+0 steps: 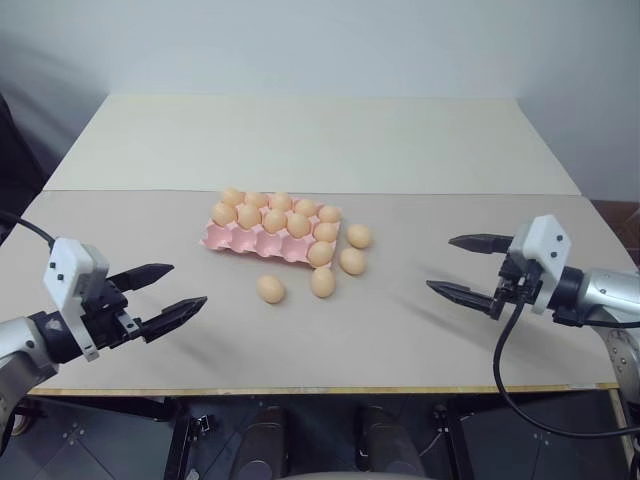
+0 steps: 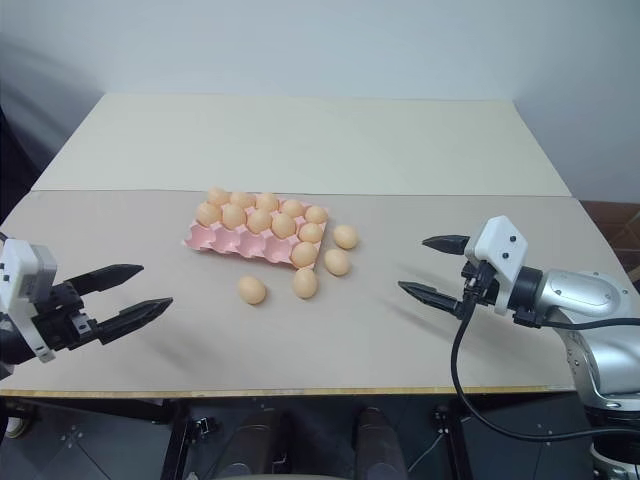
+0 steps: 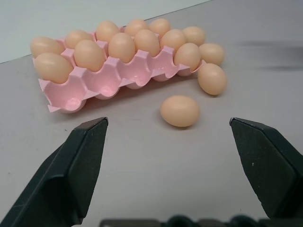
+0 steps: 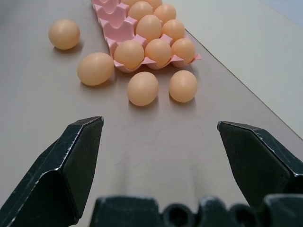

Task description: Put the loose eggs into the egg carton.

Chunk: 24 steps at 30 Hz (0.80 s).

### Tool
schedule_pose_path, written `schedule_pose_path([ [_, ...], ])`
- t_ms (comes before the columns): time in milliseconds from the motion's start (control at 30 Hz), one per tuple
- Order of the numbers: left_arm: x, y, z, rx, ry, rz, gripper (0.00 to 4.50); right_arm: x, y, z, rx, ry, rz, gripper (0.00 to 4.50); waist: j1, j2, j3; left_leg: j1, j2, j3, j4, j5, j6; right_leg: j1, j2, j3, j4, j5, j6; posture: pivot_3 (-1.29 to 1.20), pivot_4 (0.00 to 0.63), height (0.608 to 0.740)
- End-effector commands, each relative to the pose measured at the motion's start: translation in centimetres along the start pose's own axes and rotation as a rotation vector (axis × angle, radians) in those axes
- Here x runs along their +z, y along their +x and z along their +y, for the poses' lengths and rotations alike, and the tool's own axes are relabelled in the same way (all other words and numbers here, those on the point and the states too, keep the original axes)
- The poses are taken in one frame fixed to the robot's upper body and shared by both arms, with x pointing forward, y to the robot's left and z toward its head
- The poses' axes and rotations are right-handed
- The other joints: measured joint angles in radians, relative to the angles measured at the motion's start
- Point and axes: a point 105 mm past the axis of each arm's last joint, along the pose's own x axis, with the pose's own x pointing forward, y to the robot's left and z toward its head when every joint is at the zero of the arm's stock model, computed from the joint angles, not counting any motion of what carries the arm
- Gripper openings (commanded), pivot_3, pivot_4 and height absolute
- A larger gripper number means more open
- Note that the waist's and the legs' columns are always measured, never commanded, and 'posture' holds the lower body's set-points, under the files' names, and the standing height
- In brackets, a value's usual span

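Observation:
The pink egg carton (image 1: 245, 240) lies at the middle of the table. Its two far rows are full of light orange-tan eggs, and its near row has bare cups (image 3: 113, 85) with one egg at the right end. Several loose eggs lie on the table by the carton's near right corner: one (image 1: 270, 289), another (image 1: 322, 282) and two more (image 1: 352, 261) further right. My left gripper (image 1: 188, 285) hovers open at the near left, pointing toward the eggs, with nothing between its black fingers (image 3: 85, 156). My right gripper (image 1: 440, 263) hovers open at the near right, also empty.
The beige table has a seam (image 1: 450, 193) running across behind the carton and a front edge (image 1: 330, 390) close to me. A black cable (image 1: 500, 360) hangs from my right wrist. A pale wall stands behind the table.

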Motion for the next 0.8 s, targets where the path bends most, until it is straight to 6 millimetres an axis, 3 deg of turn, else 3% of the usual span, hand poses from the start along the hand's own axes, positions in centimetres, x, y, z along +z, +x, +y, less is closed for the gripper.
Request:
schedule_pose_path([
  [33, 0.5, -0.34, -0.48, -0.024, 0.032, 0.005, 4.49, 1.37, -0.29, -0.26, -0.006, -0.062, -0.034, 4.5, 0.0, 0.0, 0.0, 0.0, 0.0, 0.0, 0.0, 0.0, 0.0, 0.0, 0.0, 0.0, 0.0, 0.0, 0.0, 0.0, 0.15, 0.74],
  [567, 0.82, -0.6, -0.41, -0.02, 0.048, -0.017, 4.49, 1.7, 0.28, -0.93, -0.005, -0.1, 0.003, 4.5, 0.0, 0.0, 0.0, 0.0, 0.001, 0.003, 0.0, 0.0, 0.0, -0.001, 0.001, 0.001, 0.0, 0.0, 0.0, 0.0, 0.15, 0.74],
  [800, 1.34, -0.04, -0.45, -0.047, 0.084, -0.074, 4.49, 1.74, 0.61, -0.03, 0.016, -0.104, 0.011, 4.5, 0.002, 0.0, 0.0, 0.0, 0.002, 0.004, -0.001, 0.0, 0.0, -0.001, 0.002, 0.002, -0.001, 0.0, 0.0, 0.0, 0.15, 0.74],
])
